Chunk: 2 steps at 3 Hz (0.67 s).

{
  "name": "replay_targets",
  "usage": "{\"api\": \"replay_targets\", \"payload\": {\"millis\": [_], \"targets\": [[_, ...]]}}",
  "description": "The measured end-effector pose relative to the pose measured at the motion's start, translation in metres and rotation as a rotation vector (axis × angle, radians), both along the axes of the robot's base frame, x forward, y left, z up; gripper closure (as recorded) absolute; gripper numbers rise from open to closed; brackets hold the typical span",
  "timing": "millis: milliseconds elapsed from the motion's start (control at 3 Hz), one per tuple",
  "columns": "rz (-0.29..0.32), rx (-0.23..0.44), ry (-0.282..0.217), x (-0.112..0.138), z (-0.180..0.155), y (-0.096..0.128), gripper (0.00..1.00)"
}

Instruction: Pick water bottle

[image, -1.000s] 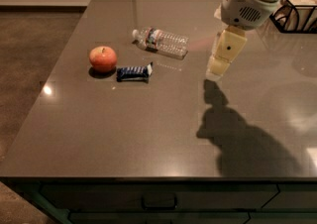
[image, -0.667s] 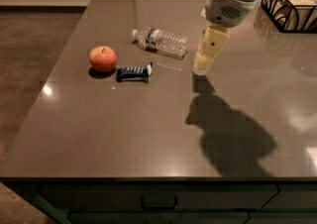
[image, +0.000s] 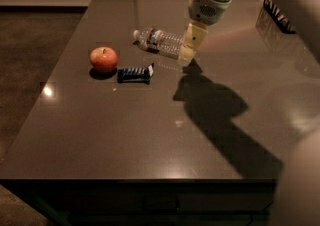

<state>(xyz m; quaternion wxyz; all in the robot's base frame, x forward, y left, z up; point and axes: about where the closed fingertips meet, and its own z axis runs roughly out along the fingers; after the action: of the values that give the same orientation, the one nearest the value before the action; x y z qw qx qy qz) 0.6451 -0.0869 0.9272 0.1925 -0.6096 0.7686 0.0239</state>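
The water bottle (image: 159, 42) lies on its side on the dark table (image: 150, 125), white cap pointing left, clear ribbed body with a blue-red-white label band. My gripper (image: 187, 56) hangs from the arm coming in from the upper right. Its pale yellow fingers sit at the bottle's right end, over its base. The gripper hides the bottle's far right end.
A red apple (image: 103, 59) and a dark blue snack bar wrapper (image: 134, 73) lie left of and in front of the bottle. A dark wire basket (image: 276, 12) stands at the table's back right. My arm casts a big shadow across the table's right half.
My gripper has moved left across the table, from well to the right of the bottle to the bottle's right end. The bottle, apple and wrapper have not moved.
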Motion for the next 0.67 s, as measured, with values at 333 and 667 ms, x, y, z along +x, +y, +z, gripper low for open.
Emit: {"api": "replay_targets", "payload": {"millis": [333, 667], "targets": [[-0.037, -0.006, 0.039, 0.040, -0.018, 0.010, 0.00], [-0.054, -0.015, 0.062, 0.069, -0.033, 0.021, 0.00]]}}
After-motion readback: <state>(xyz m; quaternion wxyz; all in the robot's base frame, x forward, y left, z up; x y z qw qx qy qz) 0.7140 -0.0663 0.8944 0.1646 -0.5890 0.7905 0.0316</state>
